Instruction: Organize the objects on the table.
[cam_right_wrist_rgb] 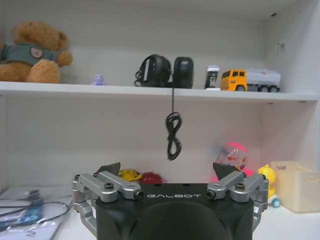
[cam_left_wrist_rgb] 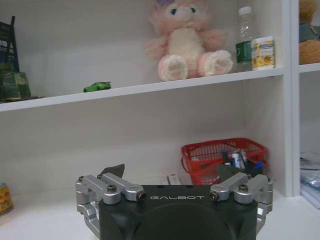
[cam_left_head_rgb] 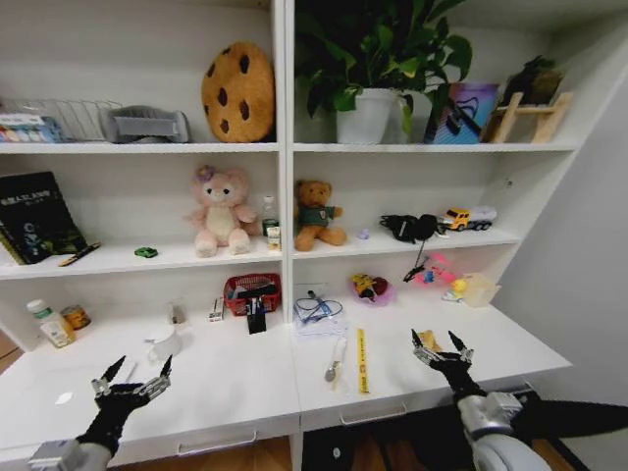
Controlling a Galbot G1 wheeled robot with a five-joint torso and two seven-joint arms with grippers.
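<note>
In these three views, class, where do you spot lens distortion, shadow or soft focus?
Head view: wide-angle bending makes the shelf uprights lean outward, and the table is evenly lit. Left wrist view: the left gripper throws no visible shadow beneath itself. Right wrist view: the right gripper looks sharp, the cable pile beside it slightly soft.

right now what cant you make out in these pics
- Red basket contents: in the left wrist view the left hand hides its lower part; head view too small.
- Items beside the yellow ruler on the table: too small to show fine detail.
- Black book: cut by the head view's edge, title unreadable.
</note>
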